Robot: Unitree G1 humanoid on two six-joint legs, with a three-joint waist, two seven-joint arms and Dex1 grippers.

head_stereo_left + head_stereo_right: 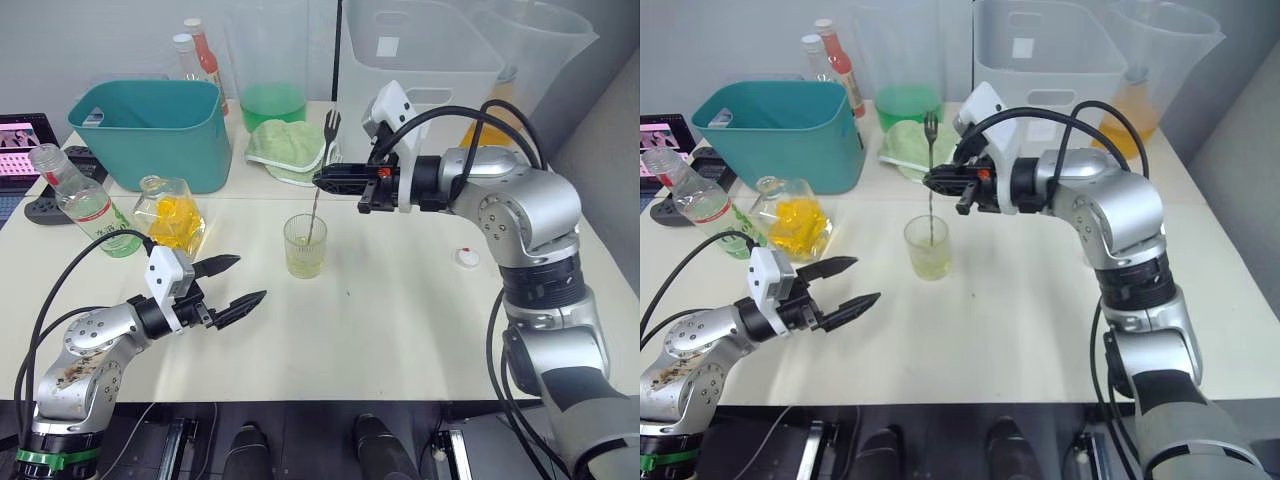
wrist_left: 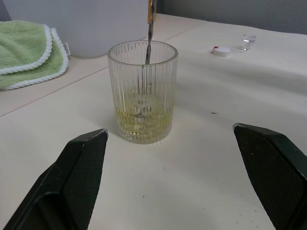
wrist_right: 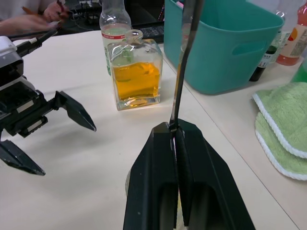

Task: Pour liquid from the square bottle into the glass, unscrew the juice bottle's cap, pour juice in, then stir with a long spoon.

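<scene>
Two pours appear done: the ribbed clear glass (image 1: pixel 305 245) mid-table holds pale yellow-green liquid. The right gripper (image 1: pixel 322 179), clamped on the long metal fork-ended spoon (image 1: pixel 318 195), dips it into the glass; stirring remains. The left gripper (image 1: pixel 233 281) waits wide open, empty.

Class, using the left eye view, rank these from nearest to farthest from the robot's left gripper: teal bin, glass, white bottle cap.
1. Glass, just ahead-right of the left gripper.
2. Teal bin, behind, at the table's back.
3. White bottle cap, far right.
</scene>
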